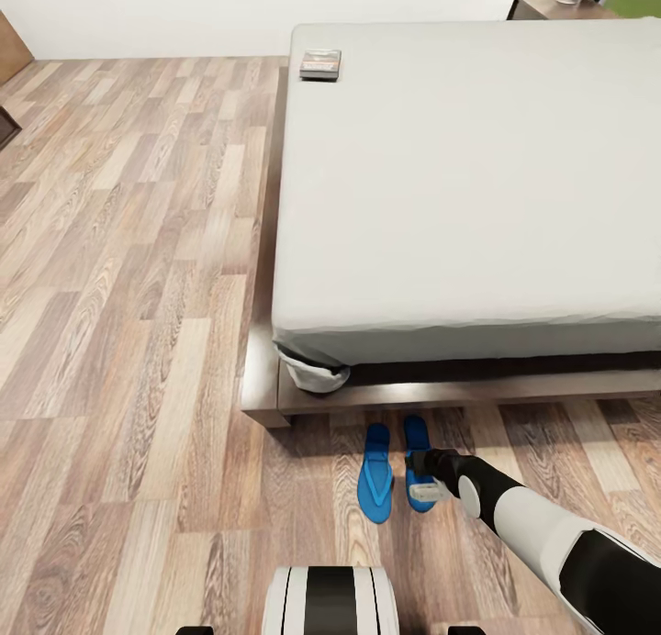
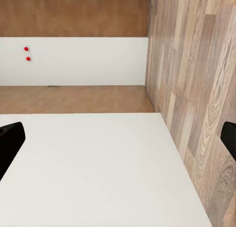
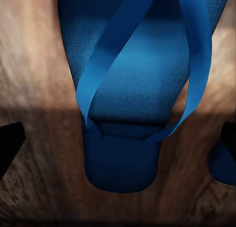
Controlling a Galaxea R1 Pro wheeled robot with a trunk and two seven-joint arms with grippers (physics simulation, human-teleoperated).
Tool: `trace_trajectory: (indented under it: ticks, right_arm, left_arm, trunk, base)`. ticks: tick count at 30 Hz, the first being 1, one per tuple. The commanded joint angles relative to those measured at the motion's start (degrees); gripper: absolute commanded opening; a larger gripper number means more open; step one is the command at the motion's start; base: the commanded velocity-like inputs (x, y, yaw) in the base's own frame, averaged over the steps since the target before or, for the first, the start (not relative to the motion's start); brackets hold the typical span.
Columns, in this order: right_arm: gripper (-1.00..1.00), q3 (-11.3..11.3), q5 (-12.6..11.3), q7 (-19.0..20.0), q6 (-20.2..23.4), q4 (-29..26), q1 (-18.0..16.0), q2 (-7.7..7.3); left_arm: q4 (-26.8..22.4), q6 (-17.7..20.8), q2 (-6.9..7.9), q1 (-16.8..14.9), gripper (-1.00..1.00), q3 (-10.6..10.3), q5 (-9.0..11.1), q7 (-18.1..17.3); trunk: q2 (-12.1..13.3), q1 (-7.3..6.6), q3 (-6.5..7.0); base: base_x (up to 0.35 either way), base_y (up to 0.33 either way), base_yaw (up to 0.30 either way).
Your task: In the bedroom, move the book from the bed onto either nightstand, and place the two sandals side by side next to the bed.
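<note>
**Right gripper over a sandal at the foot of the bed**

The bed [image 1: 468, 176], grey mattress on a dark frame, fills the room's right side. The book [image 1: 320, 64] lies flat at its far left corner. On the wood floor [image 1: 128, 295] beside the frame's near edge, two blue sandals lie parallel, long axes pointing at the bed: the left sandal [image 1: 375, 484] and the right sandal [image 1: 418, 451]. The right gripper [image 1: 424, 484] hovers over the right one, jaws spread wide. The sandals likely handle light and flexible; grip across the sole's edges. The left gripper's [image 2: 118, 141] jaws are parted, holding nothing.

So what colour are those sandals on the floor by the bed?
Bright blue, straps included. The right wrist view shows one sandal best, close up over the wood floor.
</note>
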Motion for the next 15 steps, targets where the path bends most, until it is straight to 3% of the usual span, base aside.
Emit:
trace_trajectory:
  ticks: [1,7,15]
  right_arm:
    - [1.00,0.03,0.22,0.21,-0.34,-0.18,0.01,-0.04]
    - [1.00,0.03,0.23,0.21,-0.34,-0.09,0.01,-0.04]
    - [1.00,0.03,0.18,0.21,-0.34,0.02,0.01,-0.04]
  left_arm:
    - [-0.07,-0.28,0.02,0.01,1.00,-0.34,0.61,0.10]
    - [-0.07,-0.28,0.02,0.01,1.00,-0.34,0.61,0.10]
    - [-0.07,-0.23,0.02,0.01,1.00,-0.34,0.61,0.07]
  trunk:
    - [-0.01,-0.01,-0.03]
    - [-0.01,-0.01,-0.03]
    - [0.07,-0.16,1.30]
  base:
    - [0.000,0.000,0.000]
    - [0.000,0.000,0.000]
    - [0.000,0.000,0.000]
